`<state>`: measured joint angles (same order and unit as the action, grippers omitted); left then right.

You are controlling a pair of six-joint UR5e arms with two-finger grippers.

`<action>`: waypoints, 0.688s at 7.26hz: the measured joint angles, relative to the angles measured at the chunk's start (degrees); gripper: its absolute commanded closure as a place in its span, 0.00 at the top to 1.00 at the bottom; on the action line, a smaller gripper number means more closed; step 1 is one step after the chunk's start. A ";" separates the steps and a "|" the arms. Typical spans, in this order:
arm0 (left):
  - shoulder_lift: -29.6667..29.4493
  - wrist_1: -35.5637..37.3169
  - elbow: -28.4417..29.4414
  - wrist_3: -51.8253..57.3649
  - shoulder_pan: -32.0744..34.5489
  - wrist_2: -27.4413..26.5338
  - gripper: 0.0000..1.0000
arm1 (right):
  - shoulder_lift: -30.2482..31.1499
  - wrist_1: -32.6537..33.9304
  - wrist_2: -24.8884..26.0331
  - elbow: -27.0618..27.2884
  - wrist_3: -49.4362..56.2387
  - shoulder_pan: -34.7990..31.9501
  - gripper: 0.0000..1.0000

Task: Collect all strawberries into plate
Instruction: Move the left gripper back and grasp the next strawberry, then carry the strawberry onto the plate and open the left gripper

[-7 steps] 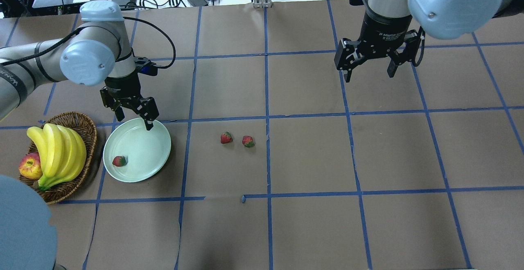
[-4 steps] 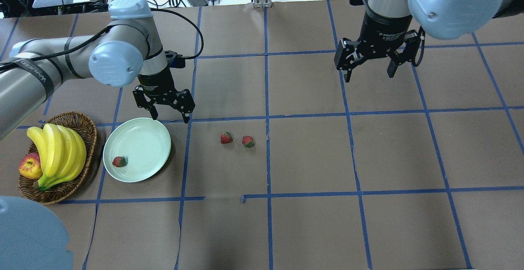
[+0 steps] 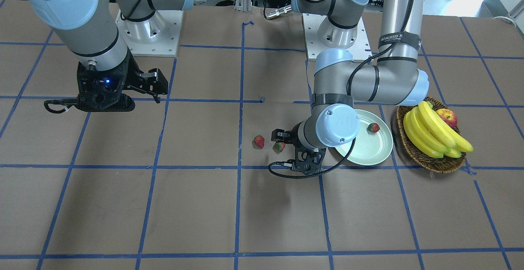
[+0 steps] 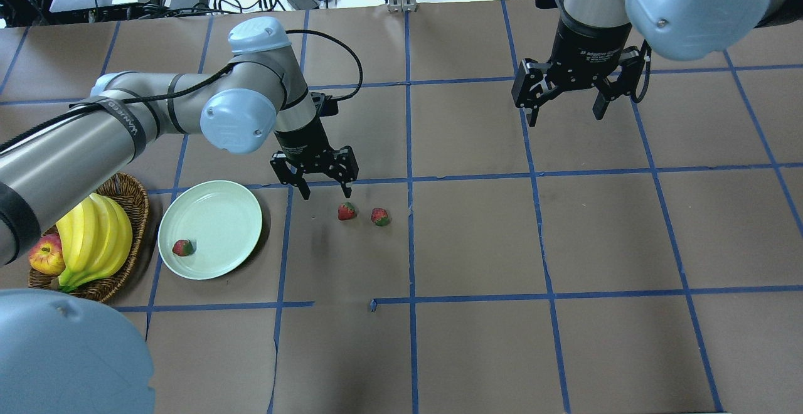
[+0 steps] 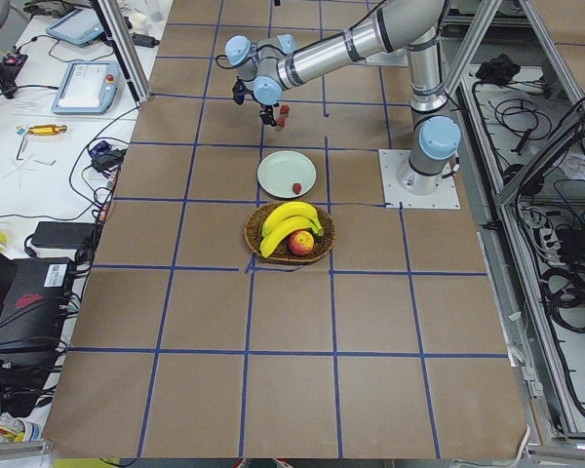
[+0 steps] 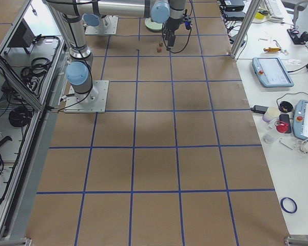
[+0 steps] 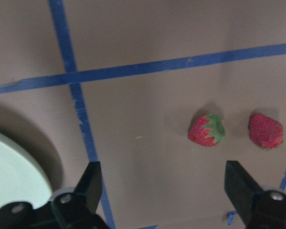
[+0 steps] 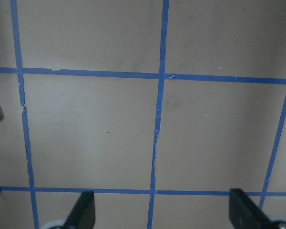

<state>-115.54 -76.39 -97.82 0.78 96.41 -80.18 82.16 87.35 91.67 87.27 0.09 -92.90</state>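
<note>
One strawberry point(image 4: 182, 248) lies inside the pale green plate point(image 4: 219, 222), near its front-left rim. Two more strawberries point(image 4: 346, 211) point(image 4: 379, 216) rest on the brown table to the plate's right. My left gripper point(image 4: 327, 194) hangs open just behind and slightly left of the nearer one, with nothing between its fingers. In the left wrist view both strawberries point(image 7: 207, 130) point(image 7: 265, 130) show ahead of the open fingers point(image 7: 90, 179), and the plate's rim point(image 7: 9, 167) is at the left. My right gripper point(image 4: 566, 118) hangs open and empty over the far right of the table.
A wicker basket point(image 4: 135, 213) holding bananas point(image 4: 94, 238) and an apple point(image 4: 45, 256) stands left of the plate. Blue tape lines grid the table. Cables and boxes lie beyond the far edge.
My left arm swung rightward from over the plate's far rim to a spot just behind the two loose strawberries, staying open. The right arm and all strawberries stayed put.
</note>
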 measured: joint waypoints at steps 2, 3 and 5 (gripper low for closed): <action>-1.72 2.24 -1.39 -0.38 1.14 0.78 0.63 | -0.08 0.01 0.00 0.00 0.00 0.00 1.00; -2.38 2.80 -1.63 -0.39 1.30 0.84 0.54 | -0.12 0.01 0.00 0.00 0.00 0.00 1.00; -3.51 4.02 -1.72 -0.39 1.69 0.78 0.00 | -0.15 0.01 0.00 0.00 0.00 0.00 1.00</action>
<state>-119.05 -72.37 -99.54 0.39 98.10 -79.40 82.01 87.36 91.67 87.27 0.09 -92.90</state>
